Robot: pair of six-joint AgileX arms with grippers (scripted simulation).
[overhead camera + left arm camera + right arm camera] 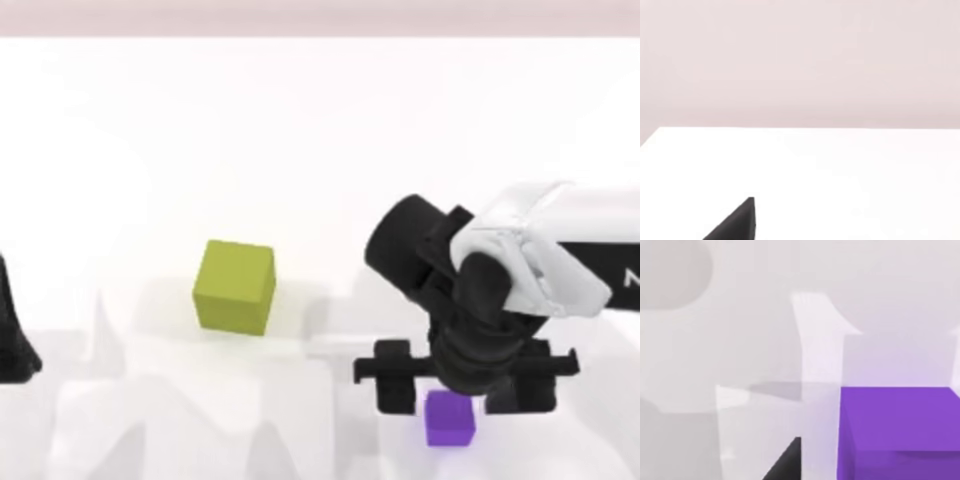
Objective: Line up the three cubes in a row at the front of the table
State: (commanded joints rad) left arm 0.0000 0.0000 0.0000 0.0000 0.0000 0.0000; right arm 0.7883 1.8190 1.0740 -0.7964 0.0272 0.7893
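Two cubes show on the white table. The large olive-green cube rests left of centre. The small purple cube sits near the front edge, right of centre. My right gripper hangs directly over the purple cube, open, with one finger on either side of it and a gap to each. The right wrist view shows the purple cube close up, with one dark fingertip beside it and not touching. My left arm is parked at the left edge; one of its fingertips shows over bare table.
A pale pinkish strip runs along the far edge of the table. The right arm's white and black body reaches in from the right, above the table's right half.
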